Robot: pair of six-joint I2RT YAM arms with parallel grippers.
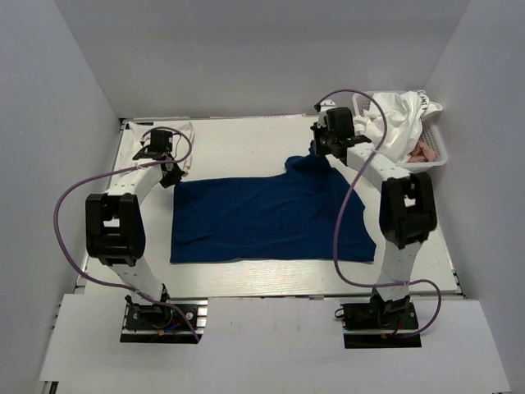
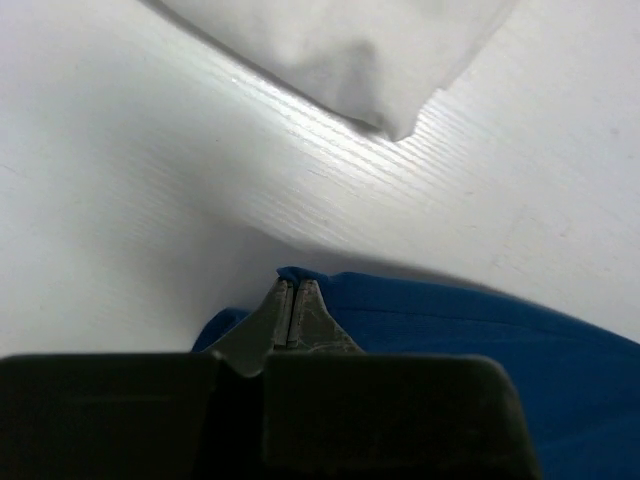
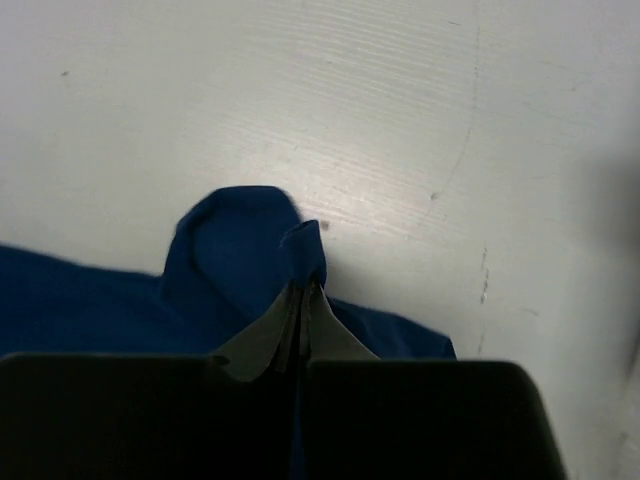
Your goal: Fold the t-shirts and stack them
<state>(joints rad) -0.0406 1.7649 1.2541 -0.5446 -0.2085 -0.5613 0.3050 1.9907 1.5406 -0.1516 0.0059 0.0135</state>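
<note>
I have the navy blue t-shirt lying spread across the middle of the table, mostly flat, its long edges running left to right in the overhead view. Both of my arms reach to its far edge, 1 at each end. On the left wrist camera the left gripper has its 2 fingers pressed fully together, nipping the far left corner of the blue cloth, which lies low against the tabletop there. On the right wrist camera the right gripper is likewise clamped tight, with a small fold of the same shirt pinched between its tips; the fabric just beyond it bunches into a rounded hump, and from above that far right corner stands a little proud of the rest of the shirt. Just beyond the left gripper, apart from the blue shirt, a white t-shirt lies at the table's far left. At the far right corner sits a white basket with crumpled white t-shirts heaped in it and spilling over the rim, and a pink t-shirt showing beneath them.
</note>
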